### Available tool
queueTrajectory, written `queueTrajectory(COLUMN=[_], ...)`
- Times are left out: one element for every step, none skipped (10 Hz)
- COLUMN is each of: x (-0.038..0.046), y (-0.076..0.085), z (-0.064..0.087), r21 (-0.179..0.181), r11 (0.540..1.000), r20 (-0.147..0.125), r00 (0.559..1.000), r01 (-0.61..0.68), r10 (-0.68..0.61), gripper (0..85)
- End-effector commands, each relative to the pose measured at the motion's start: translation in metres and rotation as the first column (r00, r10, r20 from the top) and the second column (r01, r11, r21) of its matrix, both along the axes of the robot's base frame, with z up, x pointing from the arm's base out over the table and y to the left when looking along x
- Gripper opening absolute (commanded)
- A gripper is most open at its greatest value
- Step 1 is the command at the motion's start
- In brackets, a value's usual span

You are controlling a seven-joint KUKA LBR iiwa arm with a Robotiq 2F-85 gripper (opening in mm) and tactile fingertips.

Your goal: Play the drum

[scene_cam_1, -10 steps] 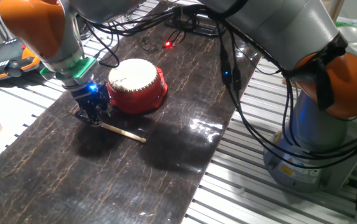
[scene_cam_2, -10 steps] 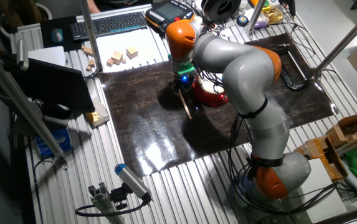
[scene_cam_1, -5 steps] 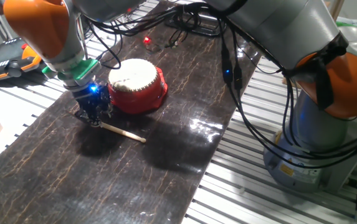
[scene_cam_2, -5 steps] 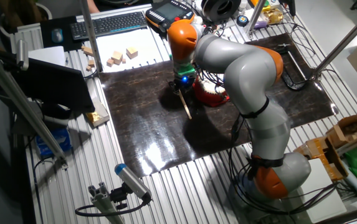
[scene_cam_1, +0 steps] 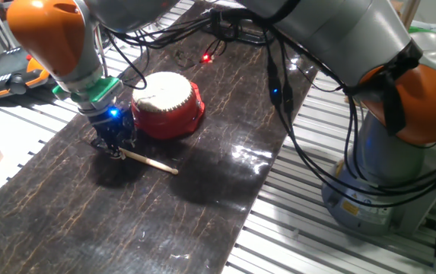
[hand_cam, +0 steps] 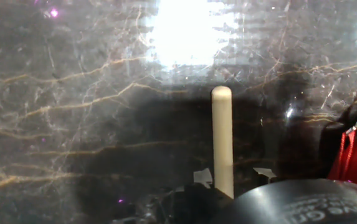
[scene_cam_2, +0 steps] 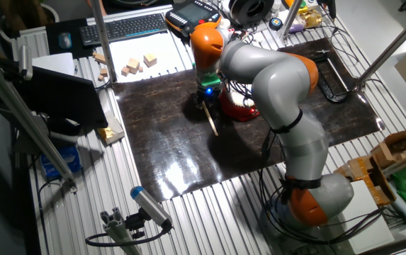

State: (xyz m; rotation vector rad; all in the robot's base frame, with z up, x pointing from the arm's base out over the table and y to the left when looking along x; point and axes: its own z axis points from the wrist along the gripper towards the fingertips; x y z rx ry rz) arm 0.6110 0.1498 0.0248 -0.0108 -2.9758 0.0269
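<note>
One pale wooden drumstick [scene_cam_1: 148,161] is seen lying on the dark marbled mat [scene_cam_1: 202,198], its end under the black two-finger gripper [scene_cam_1: 114,149]; the fingers are partly open. The glossy red, cream-topped drum [scene_cam_1: 167,103] stands just beside.

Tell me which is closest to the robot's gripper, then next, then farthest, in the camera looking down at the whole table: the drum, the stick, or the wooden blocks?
1. The stick, right at the gripper.
2. The drum, just beside it.
3. The wooden blocks, off the dark mat, near the keyboard.
</note>
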Motion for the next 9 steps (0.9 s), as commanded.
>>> queueTrajectory(x=[0.0006, 0.0010, 0.0011, 0.0012, 0.0014, 0.0016, 0.0017, 0.0016, 0.0018], y=[-0.0001, -0.0006, -0.0004, -0.0003, -0.0006, -0.0003, -0.0002, 0.0003, 0.0005], z=[0.0012, 0.0035, 0.0032, 0.0024, 0.0021, 0.0019, 0.0016, 0.0015, 0.0018], r21=[0.001, 0.006, 0.010, 0.012, 0.014, 0.020, 0.023, 0.025, 0.025], r11=[1.000, 1.000, 1.000, 1.000, 1.000, 1.000, 1.000, 1.000, 1.000], r20=[-0.006, -0.021, -0.030, -0.032, -0.038, -0.044, -0.049, -0.050, -0.049], r00=[1.000, 1.000, 0.999, 0.999, 0.999, 0.999, 0.999, 0.999, 0.999], r01=[-0.002, -0.006, -0.010, -0.012, -0.013, -0.013, -0.011, -0.007, -0.007], r10=[0.002, 0.006, 0.011, 0.012, 0.014, 0.014, 0.012, 0.008, 0.008], gripper=[40.0, 40.0, 39.7, 39.7, 39.7, 39.3, 38.3, 37.3, 35.7])
